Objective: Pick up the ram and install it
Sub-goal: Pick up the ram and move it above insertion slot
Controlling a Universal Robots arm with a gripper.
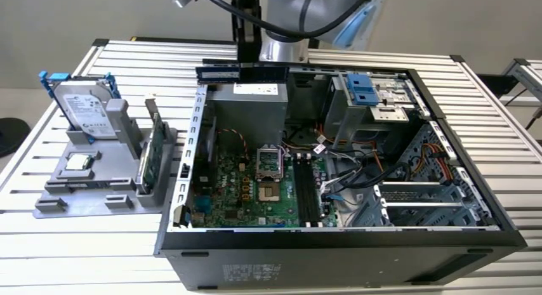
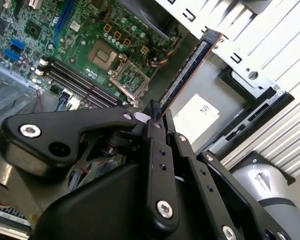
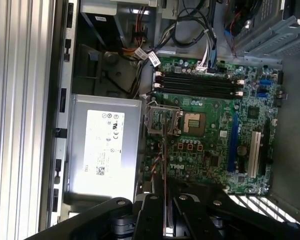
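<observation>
The ram (image 1: 218, 73) is a thin dark stick held level above the rear edge of the open computer case (image 1: 339, 244). My gripper (image 1: 247, 68) is shut on it from above. In the second wrist view the ram (image 2: 187, 67) runs away from my gripper (image 2: 157, 114), its chips and gold edge showing. In the first wrist view the ram (image 3: 164, 160) appears edge-on as a thin line above my gripper (image 3: 165, 200). The black memory slots (image 1: 306, 193) lie on the green motherboard (image 1: 245, 193) inside the case, lower than the stick and nearer the case front. They also show as slots (image 2: 77, 82) and slots (image 3: 197, 85).
A grey power supply (image 1: 247, 104) sits directly under the ram. Cables (image 1: 356, 168) and drive bays (image 1: 372, 98) fill the case toward the exterior view's right. On the exterior view's left, a grey holder (image 1: 85, 193) carries a hard drive in a blue frame (image 1: 85, 111) and a green card (image 1: 152, 149).
</observation>
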